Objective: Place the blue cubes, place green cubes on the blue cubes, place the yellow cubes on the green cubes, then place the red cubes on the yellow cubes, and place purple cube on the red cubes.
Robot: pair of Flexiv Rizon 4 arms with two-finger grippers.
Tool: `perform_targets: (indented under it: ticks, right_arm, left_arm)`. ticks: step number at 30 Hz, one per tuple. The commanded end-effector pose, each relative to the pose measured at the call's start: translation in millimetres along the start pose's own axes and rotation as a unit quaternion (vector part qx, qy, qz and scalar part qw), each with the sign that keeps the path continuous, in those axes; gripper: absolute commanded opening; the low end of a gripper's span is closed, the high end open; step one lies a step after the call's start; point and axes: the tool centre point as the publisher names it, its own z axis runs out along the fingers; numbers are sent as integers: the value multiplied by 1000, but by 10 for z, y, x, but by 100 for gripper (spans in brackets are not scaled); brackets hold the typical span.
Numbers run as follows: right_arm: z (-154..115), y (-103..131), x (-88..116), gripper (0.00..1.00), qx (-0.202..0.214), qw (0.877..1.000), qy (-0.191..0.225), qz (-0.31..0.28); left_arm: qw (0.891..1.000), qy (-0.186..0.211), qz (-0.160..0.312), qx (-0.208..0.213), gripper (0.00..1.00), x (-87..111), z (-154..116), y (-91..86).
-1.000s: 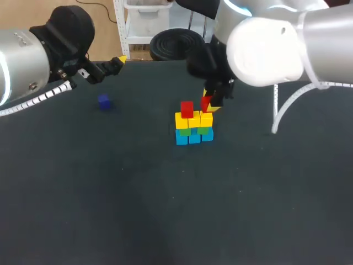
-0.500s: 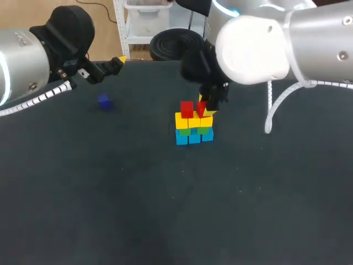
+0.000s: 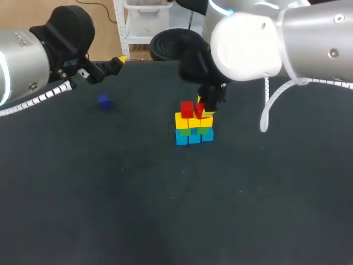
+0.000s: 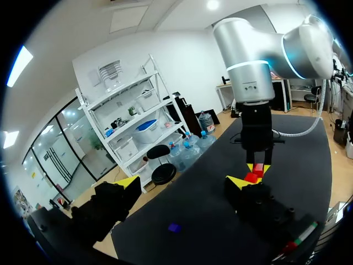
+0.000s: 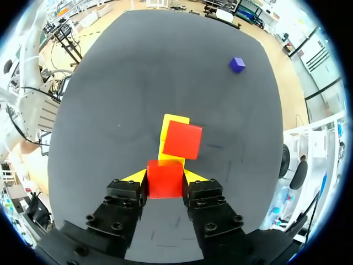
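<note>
A small wall of cubes (image 3: 193,128) stands mid-table: blue at the base, green above, yellow on top. One red cube (image 3: 186,109) sits on its left yellow cube (image 3: 181,120). My right gripper (image 3: 203,108) is shut on a second red cube (image 5: 165,178), just above the yellow row and right of the placed red cube (image 5: 182,139). The purple cube (image 3: 103,101) lies alone at the far left; the right wrist view shows the purple cube (image 5: 237,64) far ahead. My left gripper (image 3: 114,64) hangs open and empty at the back left, above the purple cube (image 4: 174,227).
A round black stool stands on the floor beyond the table's back edge behind the stack. A white hose (image 3: 267,105) hangs from my right arm, to the right of the cubes. The dark tabletop (image 3: 176,210) stretches in front of the stack.
My right arm has carried the red cube leftward, closer to the red cube on the stack and over the yellow row. The left arm has kept still.
</note>
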Motion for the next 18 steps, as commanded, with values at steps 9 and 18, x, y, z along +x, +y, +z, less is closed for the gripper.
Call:
perform_targets:
  ticks: [9,18]
  right_arm:
    - [-36,40,-6,0,1,999,16,37]
    - [-10,62,10,0,-4,997,28,65]
  left_arm:
    - [1000,-1,1,6,100,2,1,31]
    - [1000,-1,1,6,100,2,1,31]
